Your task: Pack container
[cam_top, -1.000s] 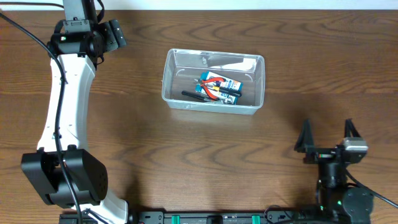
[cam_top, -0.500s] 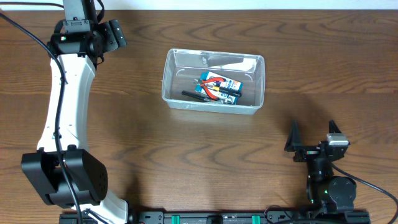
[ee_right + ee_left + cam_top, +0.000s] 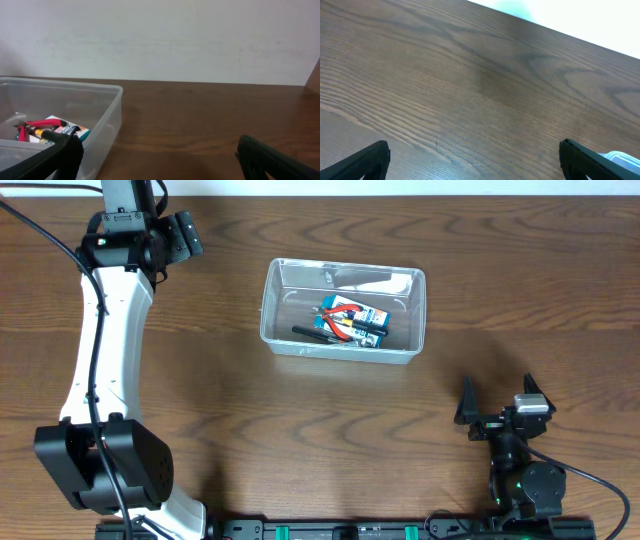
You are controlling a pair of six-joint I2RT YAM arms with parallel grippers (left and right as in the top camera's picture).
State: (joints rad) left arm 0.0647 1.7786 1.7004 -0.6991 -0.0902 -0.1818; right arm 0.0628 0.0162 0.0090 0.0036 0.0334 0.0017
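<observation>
ok so here's my view: the container [image 3: 267, 305] is sitting on the table [image 3: 300, 430] toward the far edge, roughly midway between the left and right edges, long side running along that edge. It's lying flat, open top facing up, and nothing of mine is touching it.

Inside, some small stuff is piling up toward its middle: red-handled cutters [image 3: 338, 318], a blue-and-white box [image 3: 370, 318] just beside them, and a thin black tool [image 3: 308, 333] lying near the container's front wall. They're overlapping, so I can't tell exactly what's resting on what.

My right gripper [image 3: 498, 402] is hanging out by the near edge, toward the right corner, well apart from the container. I'm holding its jaws spread wide with nothing between them. From my right wrist I'm looking at the container's corner [image 3: 107, 125] and the red handles through the open top.

My left gripper [image 3: 474, 150] is sitting up at the far left corner of the table, jaws also spread wide, pinching nothing, just bare wood under it. A sliver of the container is peeking in at the lower right of that view.
</observation>
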